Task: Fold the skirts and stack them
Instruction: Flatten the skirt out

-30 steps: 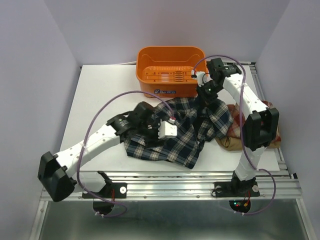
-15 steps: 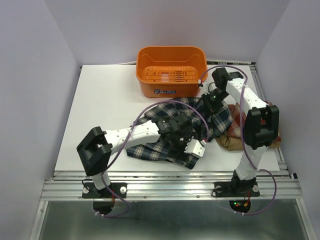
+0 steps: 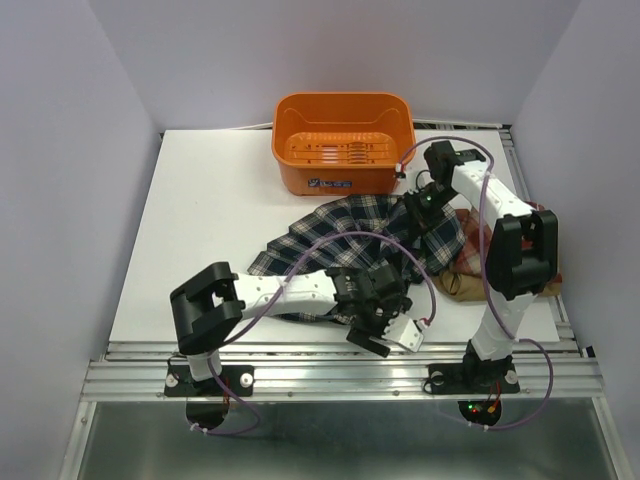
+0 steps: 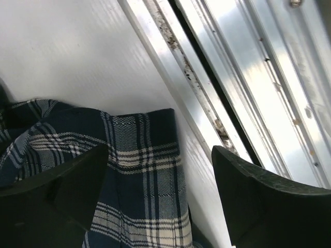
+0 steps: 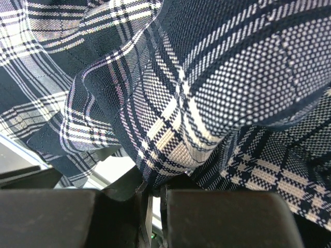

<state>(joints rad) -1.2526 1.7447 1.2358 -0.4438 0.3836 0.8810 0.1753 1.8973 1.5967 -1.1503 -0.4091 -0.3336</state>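
The navy-green-white plaid skirt (image 3: 330, 250) lies spread in the middle of the table. My left gripper (image 3: 372, 325) is low at the skirt's near corner by the table's front edge. In the left wrist view it (image 4: 160, 206) is open, with the skirt's corner (image 4: 139, 170) lying between its fingers (image 4: 269, 206). My right gripper (image 3: 420, 205) is over the skirt's far right part. In the right wrist view it (image 5: 155, 191) is shut on a bunched fold of the plaid skirt (image 5: 207, 88). The red-and-white plaid skirt (image 3: 478, 235) and the tan skirt (image 3: 455, 283) lie heaped at the right, partly hidden by the right arm.
An orange plastic basket (image 3: 343, 140) stands at the back centre, just behind the plaid skirt. Aluminium rails (image 4: 243, 77) run along the table's front edge right beside my left gripper. The white table (image 3: 210, 210) shows bare at the left.
My left arm has swung from over the skirt's middle toward the near right, down to its front corner. The right gripper has shifted slightly, still holding the plaid cloth.
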